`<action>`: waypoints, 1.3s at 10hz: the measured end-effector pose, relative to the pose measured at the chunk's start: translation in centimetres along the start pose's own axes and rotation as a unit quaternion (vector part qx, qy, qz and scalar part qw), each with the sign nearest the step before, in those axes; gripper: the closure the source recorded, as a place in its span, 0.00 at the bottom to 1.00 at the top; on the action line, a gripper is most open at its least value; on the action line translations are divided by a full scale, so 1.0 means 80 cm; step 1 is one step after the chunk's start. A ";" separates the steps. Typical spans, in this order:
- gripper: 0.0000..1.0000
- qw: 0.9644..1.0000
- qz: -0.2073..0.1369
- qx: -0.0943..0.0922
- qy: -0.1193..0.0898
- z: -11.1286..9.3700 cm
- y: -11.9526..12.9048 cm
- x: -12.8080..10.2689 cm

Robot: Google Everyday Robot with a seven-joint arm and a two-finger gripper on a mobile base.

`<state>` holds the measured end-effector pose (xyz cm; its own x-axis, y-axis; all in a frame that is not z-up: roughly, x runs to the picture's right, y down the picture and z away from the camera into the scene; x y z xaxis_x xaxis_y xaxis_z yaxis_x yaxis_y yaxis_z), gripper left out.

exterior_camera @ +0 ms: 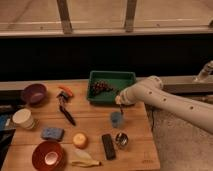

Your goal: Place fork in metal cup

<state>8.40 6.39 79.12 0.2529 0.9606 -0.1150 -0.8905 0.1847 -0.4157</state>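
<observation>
Wooden table [135, 150] below a dark window wall. The gripper [119, 101] hangs at the tray's [131, 76] 6 o'clock edge, clenched on what looks like the fork [121, 108], a thin sliver just above the blue cup [117, 120]. The metal cup [121, 140] stands at that cup's 6 o'clock.

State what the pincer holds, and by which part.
The pincer, near the blue cup, seems to pinch the fork by its upper end.

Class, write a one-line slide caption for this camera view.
Robot hand, shut, close over the blue cup by the green tray; metal cup stands nearer the front edge.
</observation>
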 end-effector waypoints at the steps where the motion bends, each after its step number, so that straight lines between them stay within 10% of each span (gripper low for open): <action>1: 1.00 1.000 0.007 0.006 -0.012 -0.012 -0.003 0.002; 8: 1.00 0.996 0.080 0.018 -0.026 -0.037 -0.003 0.090; 13: 1.00 0.996 0.083 0.016 -0.027 -0.037 -0.001 0.097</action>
<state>11.53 13.23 75.57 0.0809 0.9880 -0.1319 -0.9302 0.0273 -0.3660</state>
